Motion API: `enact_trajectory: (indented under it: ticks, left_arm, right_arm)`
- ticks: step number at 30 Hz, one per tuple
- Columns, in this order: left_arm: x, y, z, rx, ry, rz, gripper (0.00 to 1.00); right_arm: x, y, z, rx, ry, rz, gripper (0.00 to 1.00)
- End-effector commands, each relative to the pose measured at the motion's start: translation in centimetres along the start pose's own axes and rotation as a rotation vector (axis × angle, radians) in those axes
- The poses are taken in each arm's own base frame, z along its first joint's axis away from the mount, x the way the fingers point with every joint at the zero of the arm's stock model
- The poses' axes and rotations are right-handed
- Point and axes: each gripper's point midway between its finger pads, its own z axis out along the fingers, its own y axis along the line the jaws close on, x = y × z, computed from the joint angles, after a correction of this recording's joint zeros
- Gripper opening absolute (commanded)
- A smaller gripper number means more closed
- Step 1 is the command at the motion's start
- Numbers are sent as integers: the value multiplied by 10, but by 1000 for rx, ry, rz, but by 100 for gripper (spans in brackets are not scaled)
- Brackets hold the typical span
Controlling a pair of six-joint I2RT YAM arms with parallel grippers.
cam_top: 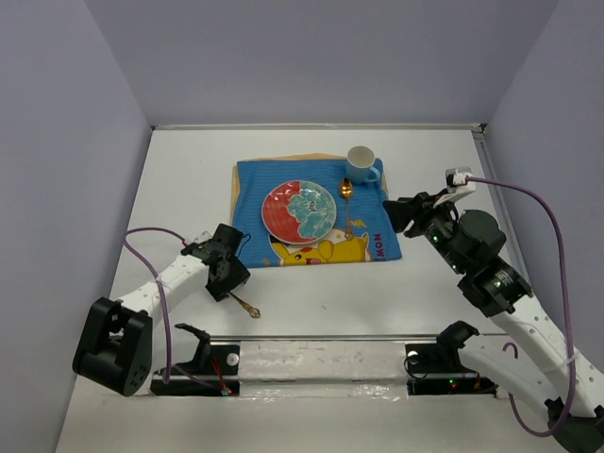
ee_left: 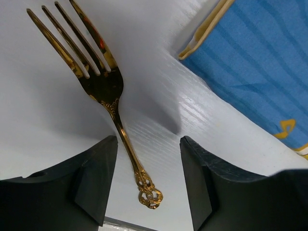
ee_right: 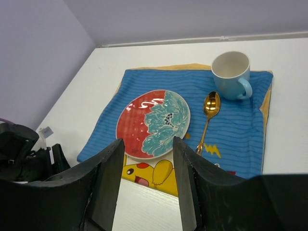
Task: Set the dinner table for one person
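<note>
The dinner table (cam_top: 189, 179) is a big flat white top. It fills the middle of the top view, from the far wall down to the bottom of the frame. Up close in the left wrist view its white skin shows fine lines.

A blue cartoon cloth (cam_top: 316, 241) lies on it, just above the middle of the frame. On the cloth sit a red and teal plate (cam_top: 298, 211), a gold spoon (cam_top: 347, 203) to the right of the plate, and a light blue mug (cam_top: 361, 164) at the cloth's upper right corner.

The left gripper (cam_top: 226, 269) is low over the table, at the lower left of the cloth. Its two fingers are spread apart. A gold fork (ee_left: 103, 86) lies flat on the white top, and its handle runs through the gap, close by the finger on the left of that frame. The prongs point to the upper left.

The right gripper (cam_top: 394, 209) hangs by the right edge of the cloth. Its fingers are partly open, with nothing between them.
</note>
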Motion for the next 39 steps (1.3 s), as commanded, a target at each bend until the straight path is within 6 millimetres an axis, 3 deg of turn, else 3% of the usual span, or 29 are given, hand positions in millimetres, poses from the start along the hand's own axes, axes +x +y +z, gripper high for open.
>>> enact_trajectory:
  ticks: [1, 3, 6, 7, 9, 13, 18, 20, 23, 27, 30, 33, 34, 36, 39]
  left_arm:
    - [7, 6, 5, -22, 20, 17, 58]
    - [7, 5, 5, -14, 14, 10, 50]
    - [6, 5, 5, -5, 1, 1, 26]
    - [5, 5, 6, -1, -4, -2, 11]
    - [4, 5, 6, 2, -11, -9, 0]
    - [4, 5, 4, 7, -12, -5, 0]
    - [-2, 1, -18, 71, -39, -11, 0]
    - [-19, -7, -39, 118, -121, -2, 0]
    - [-39, 4, -69, 110, -236, 5, 0]
    - [-50, -7, -93, 216, -294, 32, 0]
    - [-68, -29, -106, 248, -346, 144, 0]
    - [-86, -68, -120, 304, -372, 254, 0]
    - [-102, -88, -125, 306, -420, 322, 0]
    - [-123, -109, -130, 310, -503, 414, 0]
    - [-139, -126, -117, 248, -539, 485, 0]
  right_arm:
    - [-13, -1, -4, 9, -49, -11, 51]
    - [-13, -1, -5, 12, -52, -11, 51]
    - [-13, -1, -5, 9, -49, -10, 50]
    - [-13, 0, -5, 7, -50, -10, 50]
    - [-13, -2, -5, 12, -51, -11, 49]
    - [-12, -4, -5, 25, -52, -11, 48]
    - [-8, -9, 2, 52, -37, -21, 48]
    - [-6, -12, 4, 69, -32, -23, 48]
    - [-1, -17, 8, 96, -18, -27, 48]
    - [0, -24, 9, 133, -25, -29, 48]
    - [1, -29, 10, 158, -23, -36, 48]
    - [7, -33, 15, 173, -13, -38, 48]
    - [8, -35, 17, 183, -14, -37, 48]
    - [12, -40, 22, 207, -6, -45, 48]
    - [16, -45, 25, 232, 0, -55, 48]
